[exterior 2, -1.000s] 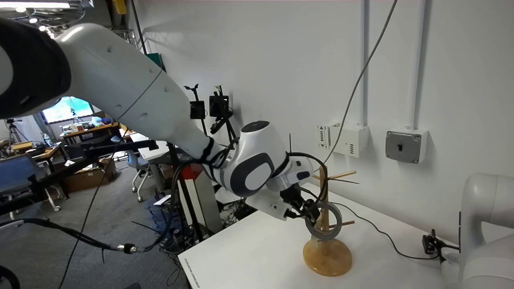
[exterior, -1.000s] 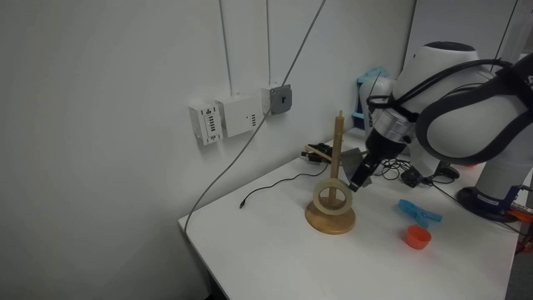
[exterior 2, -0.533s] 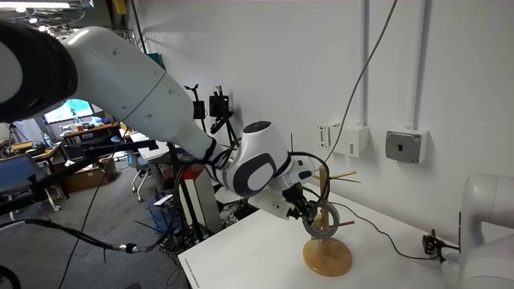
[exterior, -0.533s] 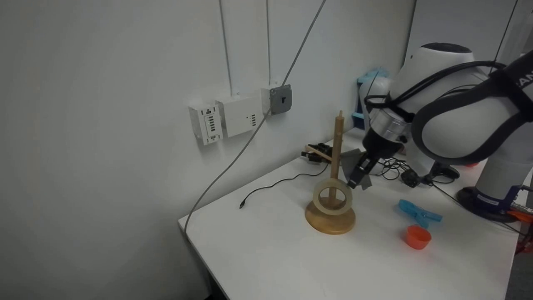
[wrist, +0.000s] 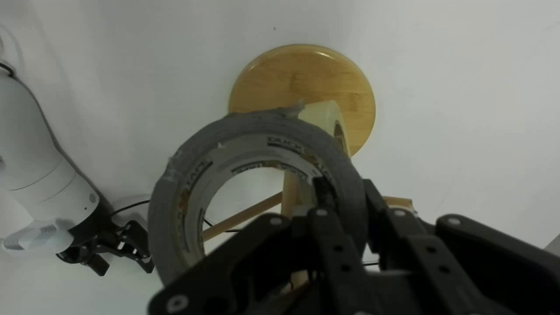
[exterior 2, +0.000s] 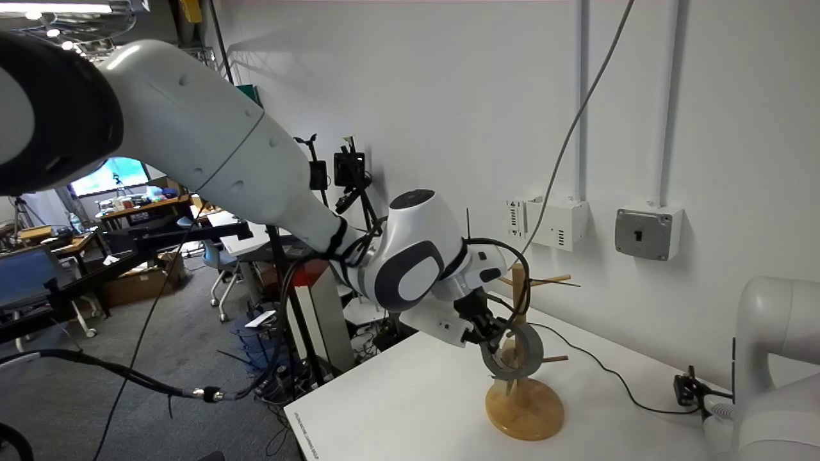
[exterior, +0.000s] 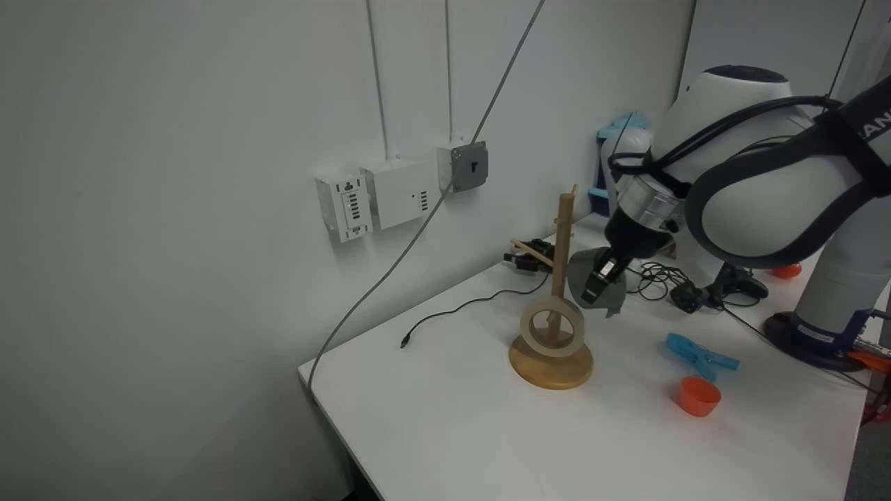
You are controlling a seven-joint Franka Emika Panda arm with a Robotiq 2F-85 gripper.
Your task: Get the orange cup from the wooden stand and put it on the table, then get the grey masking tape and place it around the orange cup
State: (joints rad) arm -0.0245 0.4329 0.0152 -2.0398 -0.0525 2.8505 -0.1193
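The orange cup (exterior: 699,396) sits on the white table (exterior: 452,431), apart from the wooden stand (exterior: 550,372). In the wrist view the grey masking tape (wrist: 262,121) fills the middle, upright, with the stand's round base (wrist: 302,78) beyond it. My gripper (wrist: 348,192) is shut on its ring wall, one finger inside the hole and one outside. In both exterior views the gripper (exterior 2: 493,342) is at the tape (exterior 2: 533,352), close against the stand's post. Whether a side peg of the stand still bears the tape, I cannot tell.
A cream tape roll (exterior: 550,304) hangs low on the stand. Near the cup lies a blue clip (exterior: 699,355). Black cables (exterior: 654,278) and an orange-red object (exterior: 786,270) are behind the gripper. Another robot arm (exterior 2: 781,371) stands across the table.
My gripper has closed on the grey tape, which has turned a little and shows more of its face. The stand, with the cream roll on it, has shifted and turned slightly.
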